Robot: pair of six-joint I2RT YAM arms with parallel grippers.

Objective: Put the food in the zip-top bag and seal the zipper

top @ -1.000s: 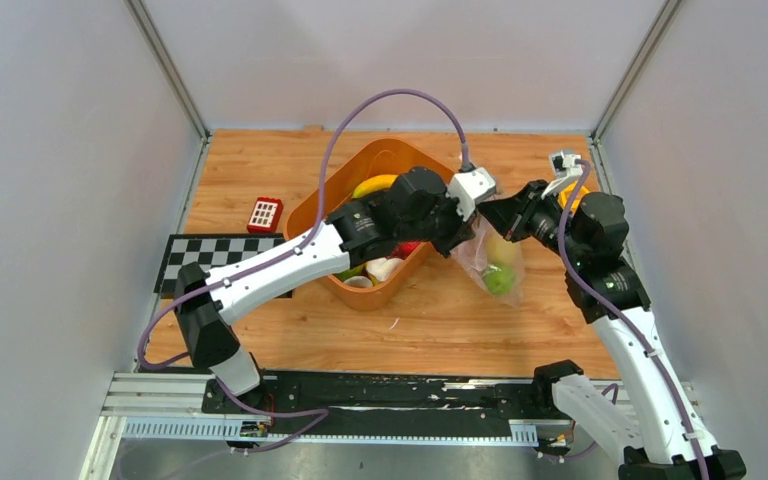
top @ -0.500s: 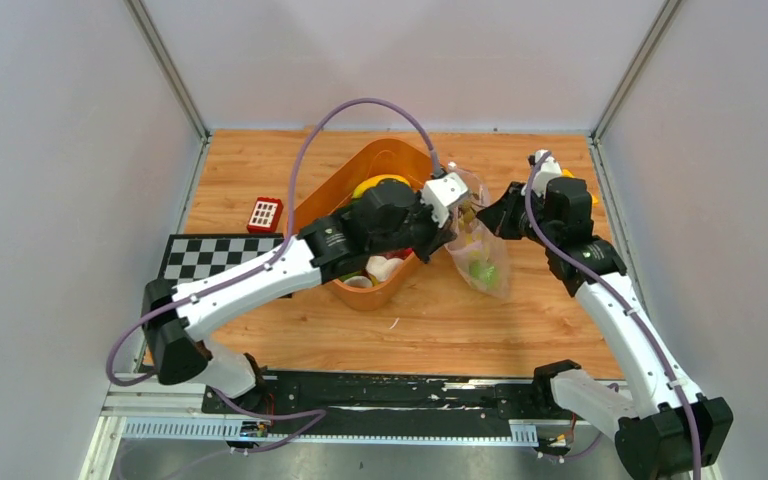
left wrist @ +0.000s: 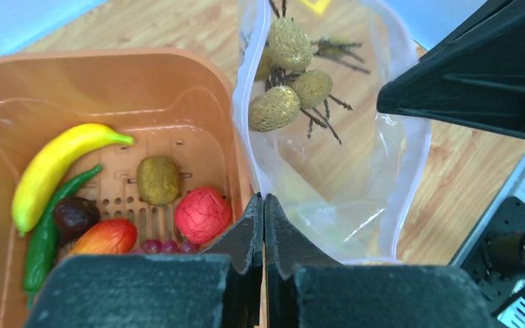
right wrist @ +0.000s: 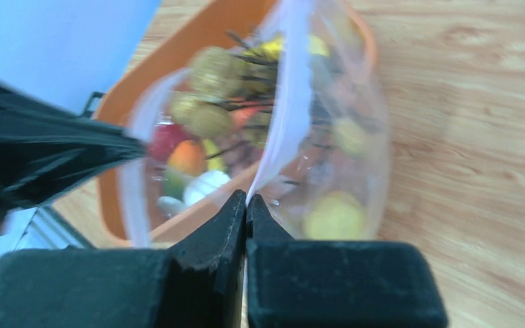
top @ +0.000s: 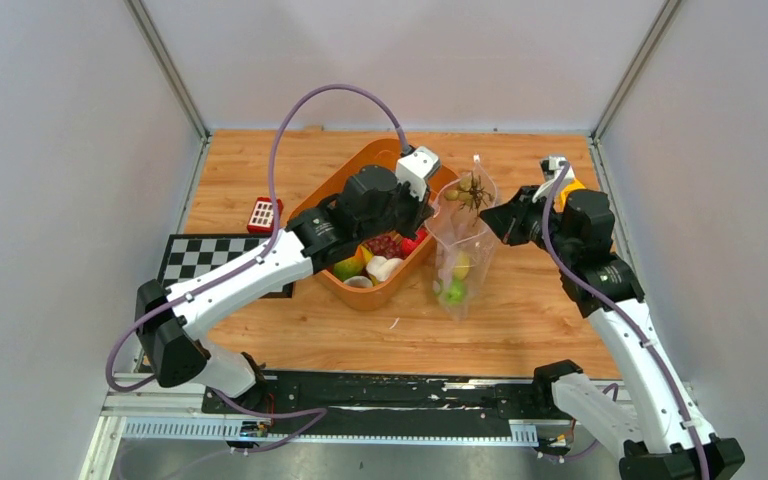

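The clear zip-top bag (top: 460,240) hangs upright between my two grippers, right of the orange basket (top: 352,290), mouth spread open. My left gripper (top: 428,212) is shut on the bag's mouth edge (left wrist: 247,147). My right gripper (top: 490,222) is shut on the opposite mouth edge (right wrist: 288,102). A brown nut cluster (left wrist: 288,75) sits near the bag's mouth. A yellow lemon (top: 461,265) and a green apple (top: 452,292) lie at its bottom. The basket holds a yellow banana (left wrist: 51,167), a kiwi (left wrist: 158,180), a red fruit (left wrist: 202,214), a mango (left wrist: 106,237), grapes (left wrist: 160,245) and a white mushroom (top: 382,268).
A red block with white squares (top: 265,214) lies left of the basket. A checkerboard mat (top: 210,256) lies at the left of the wooden table (top: 500,330). Grey walls close in the sides and back. A purple cable (top: 310,110) arches over the basket.
The left gripper has moved left with the bag. The bag, which hung slanted, now stands upright with its mouth spread wider, and the nut cluster shows at its top.
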